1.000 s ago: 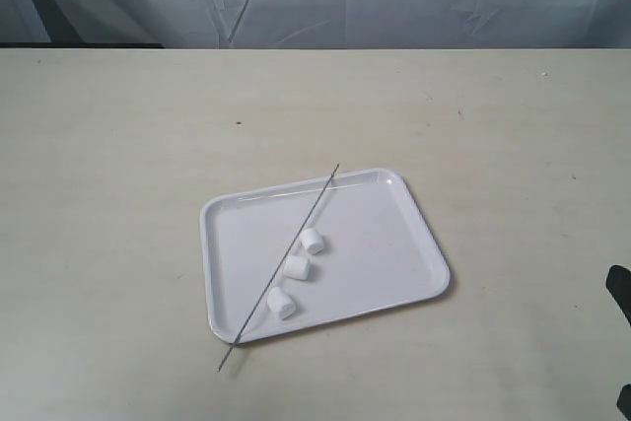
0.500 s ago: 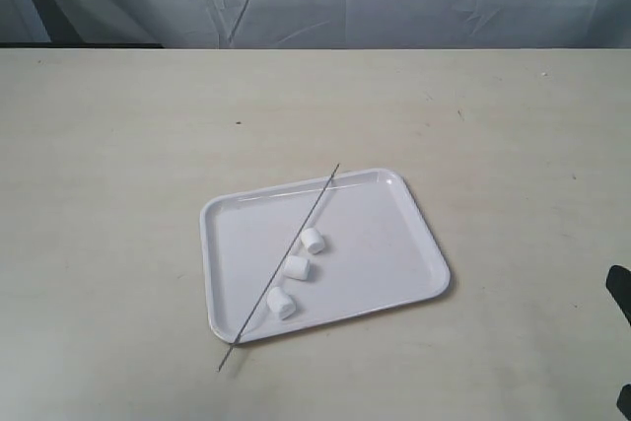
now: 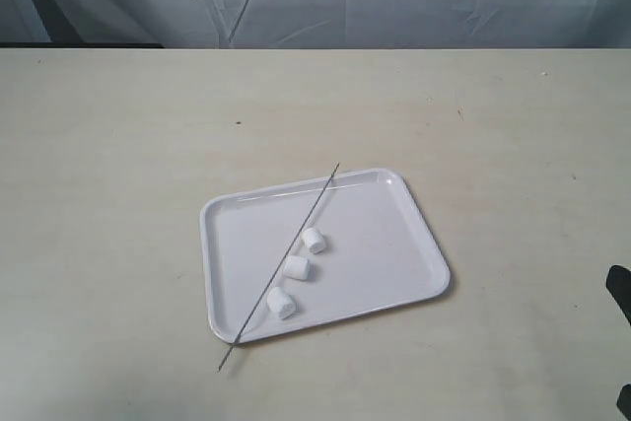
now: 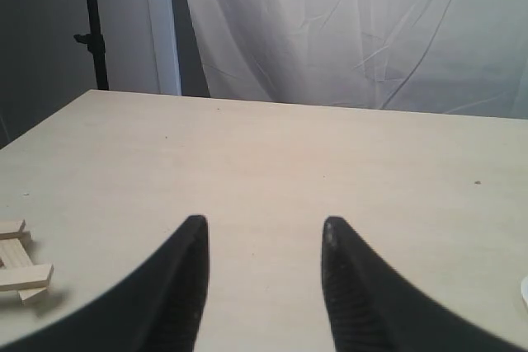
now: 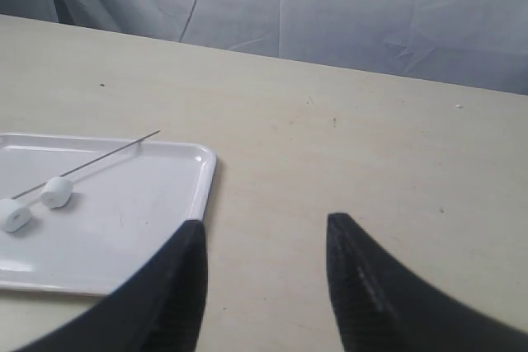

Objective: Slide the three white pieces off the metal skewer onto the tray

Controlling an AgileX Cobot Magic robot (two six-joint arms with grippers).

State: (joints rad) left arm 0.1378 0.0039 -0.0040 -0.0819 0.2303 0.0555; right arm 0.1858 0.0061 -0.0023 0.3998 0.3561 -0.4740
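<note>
1. Left claw (image 4: 264,222): spread, empty, above bare table (image 4: 272,154).
2. Skewer (image 3: 279,266): diagonal across tray (image 3: 394,253), near-left tip overhanging onto table, other tip just past far rim.
3. Three white pieces (image 3: 297,268): rowed on tray, just right of skewer.
4. Right claw (image 5: 265,221): spread, empty, beside tray.

Right wrist view: tray (image 5: 140,195) cropped at the frame edge, metal skewer (image 5: 91,162) runs out with it, only two white pieces (image 5: 56,191) show. Exterior view: my right arm (image 3: 619,295) is a dark sliver at the edge. Can't tell if the skewer touches the pieces. Left wrist view: wooden blocks (image 4: 21,268) cropped.
</note>
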